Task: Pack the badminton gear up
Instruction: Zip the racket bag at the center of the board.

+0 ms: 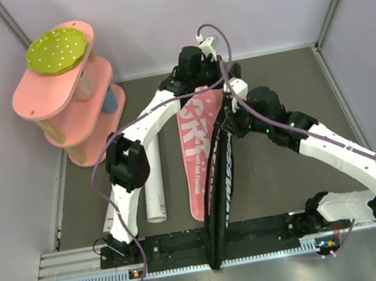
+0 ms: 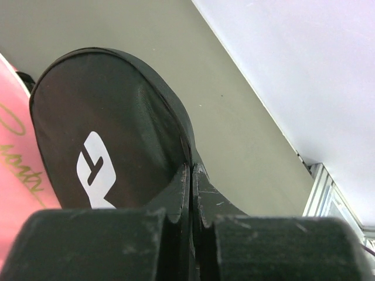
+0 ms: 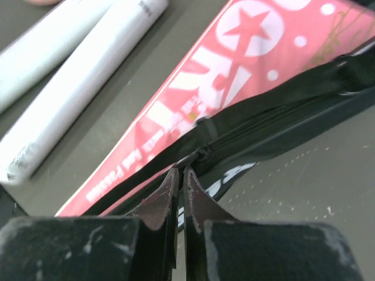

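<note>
While the left gripper [image 2: 191, 175] pinches the black rim of the bag [image 1: 193, 147], lying mid-way across the table [image 1: 282, 182], the right gripper [image 3: 180, 175] looks clamped on its zipper [image 3: 202, 153]. I'd drag slowly along the seam, fabric taut.

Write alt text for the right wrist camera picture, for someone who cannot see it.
A pincer, pinched shut on the zipper seam of a black racket bag with white lettering, in front of a separate pink one. Two white tubes lie beside it on the table.
</note>
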Available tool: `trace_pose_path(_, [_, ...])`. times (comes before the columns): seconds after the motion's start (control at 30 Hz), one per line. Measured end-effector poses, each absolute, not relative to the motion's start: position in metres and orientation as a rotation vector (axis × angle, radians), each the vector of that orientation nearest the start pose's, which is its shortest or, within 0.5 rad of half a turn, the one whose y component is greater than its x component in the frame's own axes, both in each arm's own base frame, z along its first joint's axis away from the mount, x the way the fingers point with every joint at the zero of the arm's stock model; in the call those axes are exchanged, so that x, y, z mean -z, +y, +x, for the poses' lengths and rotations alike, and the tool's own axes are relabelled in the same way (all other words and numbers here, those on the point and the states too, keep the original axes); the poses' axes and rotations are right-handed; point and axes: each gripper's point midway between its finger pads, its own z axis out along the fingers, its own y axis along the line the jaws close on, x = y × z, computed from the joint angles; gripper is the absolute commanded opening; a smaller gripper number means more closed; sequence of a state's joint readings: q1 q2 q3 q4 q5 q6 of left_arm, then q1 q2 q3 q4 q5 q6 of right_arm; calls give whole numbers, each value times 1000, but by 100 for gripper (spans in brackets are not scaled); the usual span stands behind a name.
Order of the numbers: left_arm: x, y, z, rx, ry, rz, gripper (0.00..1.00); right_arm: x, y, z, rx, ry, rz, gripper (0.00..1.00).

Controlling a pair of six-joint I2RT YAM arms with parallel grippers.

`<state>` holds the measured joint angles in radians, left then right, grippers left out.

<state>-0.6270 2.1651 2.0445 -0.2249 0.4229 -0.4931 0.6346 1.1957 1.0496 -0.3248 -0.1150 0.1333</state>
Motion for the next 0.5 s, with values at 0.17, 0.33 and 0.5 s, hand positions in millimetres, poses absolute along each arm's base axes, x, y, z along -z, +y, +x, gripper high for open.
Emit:
trace_pose_path(0.17, [-248,-449,447,1175,1992,476,0,-214,264,225,-576,2008,-790,0])
trace_pose_path(0.33, [-243,-458,457,1188,1965,484,0,-188,303,124,-718,1946,-1116,0])
trace_pose_path(0.5, [-241,-467,461,1208,1930,501,0,-160,316,45,-802,1913,-1351,0])
